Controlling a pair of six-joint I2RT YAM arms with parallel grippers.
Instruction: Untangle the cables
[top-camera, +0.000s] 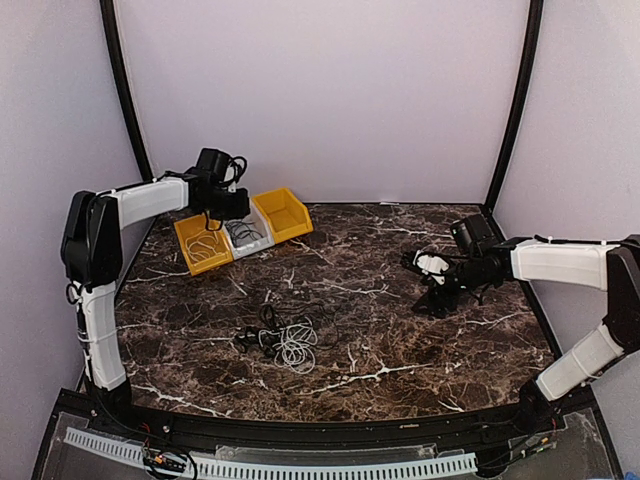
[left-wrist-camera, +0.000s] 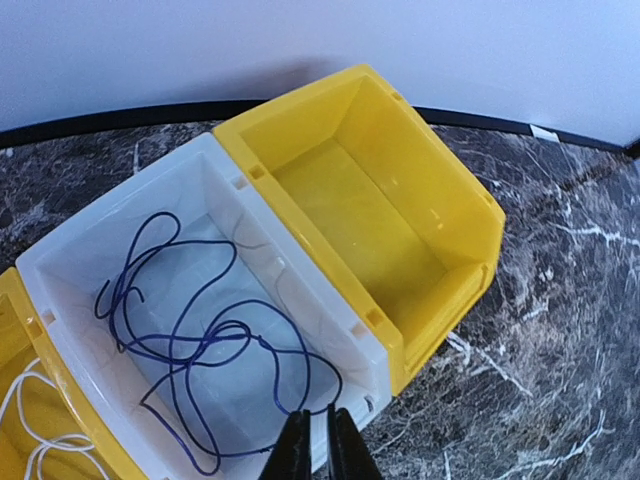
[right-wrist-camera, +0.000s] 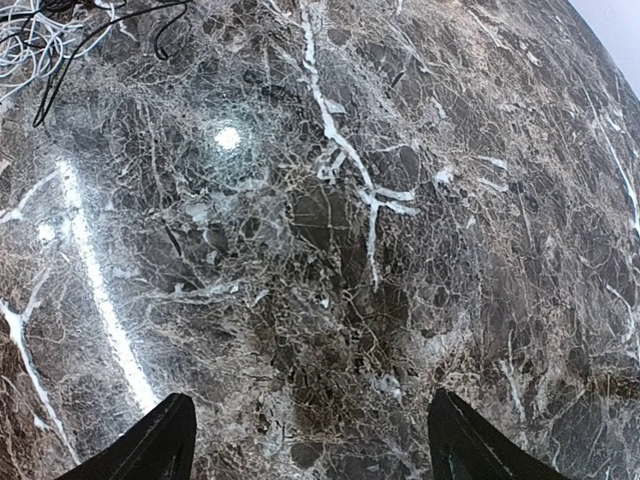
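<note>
Left fingers (left-wrist-camera: 319, 430): pressed almost together with only a slit between them. I see nothing pinched. They hang over the near wall of the white bin (left-wrist-camera: 130, 215).
Dark blue cable (left-wrist-camera: 190, 345): lies in loose loops on the white bin's floor. One strand runs right up to my left fingertips, and I cannot tell whether it touches them.
Risk, snag: if that strand has caught on my left tips, lifting away could drag the sorted cable back out over the wall.
Neighbouring bins: a white cable (left-wrist-camera: 35, 440) lies in the yellow bin (left-wrist-camera: 15, 320) on one side. The other yellow bin (left-wrist-camera: 440, 200) is empty.
Right fingers (right-wrist-camera: 310, 420): spread wide and holding nothing, low over the bare counter (right-wrist-camera: 400, 250).
Tangle (top-camera: 287, 342): white, grey and black cords are knotted together mid-counter, well apart from both my hands. Its edge shows in the corner of my right wrist view.
Risk, tightening: if I pull one cord with nothing pinning the rest, I would likely cinch the knot or tow the whole clump.
Risk, bad pick: the cords are thin and lie flat on glossy stone, so my fingers could close on two at once or slip off.
Risk, reach: my left arm is far back at the bins, so any two-handed pull has to wait for it.
</note>
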